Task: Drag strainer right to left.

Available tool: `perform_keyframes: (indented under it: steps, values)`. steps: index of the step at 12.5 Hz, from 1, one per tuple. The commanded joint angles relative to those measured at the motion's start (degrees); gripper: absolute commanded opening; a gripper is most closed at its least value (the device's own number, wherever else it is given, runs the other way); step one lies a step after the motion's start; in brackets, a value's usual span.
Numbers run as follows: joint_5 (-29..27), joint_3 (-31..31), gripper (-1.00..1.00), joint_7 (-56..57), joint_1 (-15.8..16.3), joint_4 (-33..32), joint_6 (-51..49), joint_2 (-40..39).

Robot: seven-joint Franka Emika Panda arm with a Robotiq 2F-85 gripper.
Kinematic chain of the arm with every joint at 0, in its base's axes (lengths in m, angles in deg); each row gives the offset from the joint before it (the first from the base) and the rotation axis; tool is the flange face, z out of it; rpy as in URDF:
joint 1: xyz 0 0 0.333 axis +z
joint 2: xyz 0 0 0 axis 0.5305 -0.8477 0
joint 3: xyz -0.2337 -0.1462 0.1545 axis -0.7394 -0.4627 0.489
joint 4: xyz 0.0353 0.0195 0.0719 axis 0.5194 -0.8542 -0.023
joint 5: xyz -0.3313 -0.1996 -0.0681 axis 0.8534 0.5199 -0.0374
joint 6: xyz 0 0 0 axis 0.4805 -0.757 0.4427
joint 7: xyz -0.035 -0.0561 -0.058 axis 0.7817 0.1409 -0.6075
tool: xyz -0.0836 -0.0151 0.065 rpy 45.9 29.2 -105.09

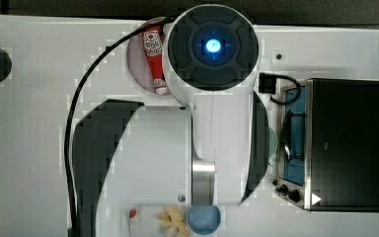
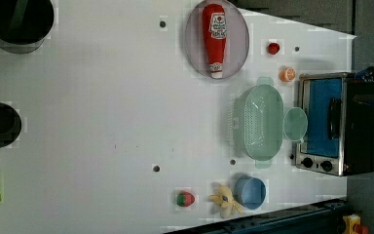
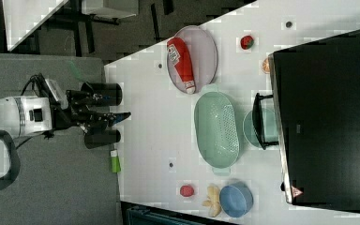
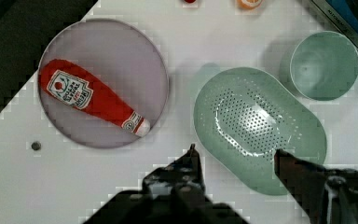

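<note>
Wrist view: gripper (image 4: 235, 156) hangs above the table (image 4: 121, 177), fingers (image 4: 191, 161) spread apart, nothing between them. Strainer (image 4: 261, 126) lies flat on the table between the grey plate (image 4: 102, 51) bearing the ketchup bottle (image 4: 91, 98) and the green cup (image 4: 325, 65), just beside the cup. In the left view, the strainer (image 2: 259, 122) lies near the toaster oven (image 2: 336, 124), blue bowl (image 2: 250, 191) close by

The ketchup bottle (image 4: 91, 98) carried a white label, its wording too blurred to read; no other text was legible.
</note>
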Motion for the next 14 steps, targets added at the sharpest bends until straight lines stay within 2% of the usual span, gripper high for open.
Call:
perform_keyframes:
  steps: [1, 3, 7, 14]
  values:
    - [-0.5, -1.2, 0.60, -8.3, -2.0, -3.6, -11.4, 16.8]
    - [-0.5, -1.2, 0.99, -8.4, -2.0, -4.4, -11.4, 16.8]
    - [-0.5, -1.1, 1.00, -10.6, -1.9, -12.0, -8.2, 15.6]
    - [-0.5, -0.6, 1.00, -25.3, -1.9, -31.2, 21.4, 5.6]
